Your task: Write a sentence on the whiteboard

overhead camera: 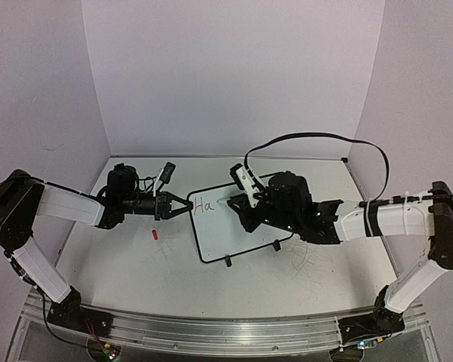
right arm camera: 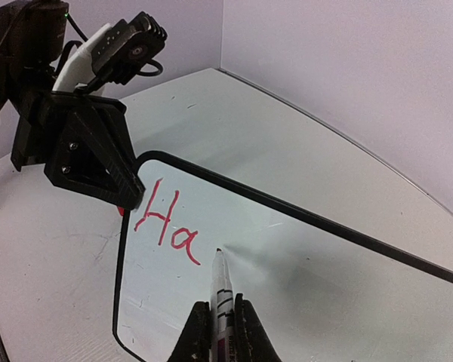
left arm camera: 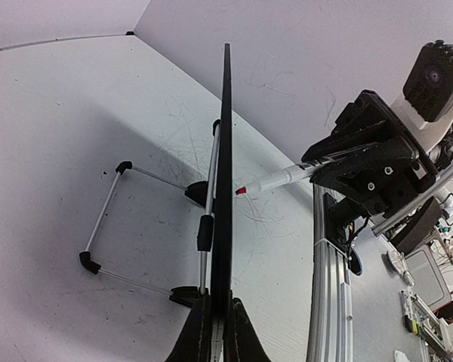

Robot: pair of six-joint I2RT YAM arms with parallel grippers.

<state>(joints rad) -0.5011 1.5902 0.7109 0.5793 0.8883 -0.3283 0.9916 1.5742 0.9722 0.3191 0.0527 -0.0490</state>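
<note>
The whiteboard (overhead camera: pixel 234 230) stands tilted on its black feet mid-table. Red lettering "Ha" (overhead camera: pixel 204 204) is on its upper left; it also shows in the right wrist view (right arm camera: pixel 164 224). My left gripper (overhead camera: pixel 180 206) is shut on the board's left edge; in the left wrist view the board (left arm camera: pixel 224 166) is seen edge-on between the jaws (left arm camera: pixel 218 320). My right gripper (right arm camera: pixel 220 320) is shut on a white marker (right arm camera: pixel 222 283) whose tip is at the board surface just right of the "a". The marker also shows in the left wrist view (left arm camera: pixel 275 179).
A small red marker cap (overhead camera: pixel 155 234) lies on the table left of the board. The board's wire stand (left arm camera: pixel 109 226) is behind it. Purple walls close the table at the back and both sides. An aluminium rail (overhead camera: pixel 211 332) runs along the near edge.
</note>
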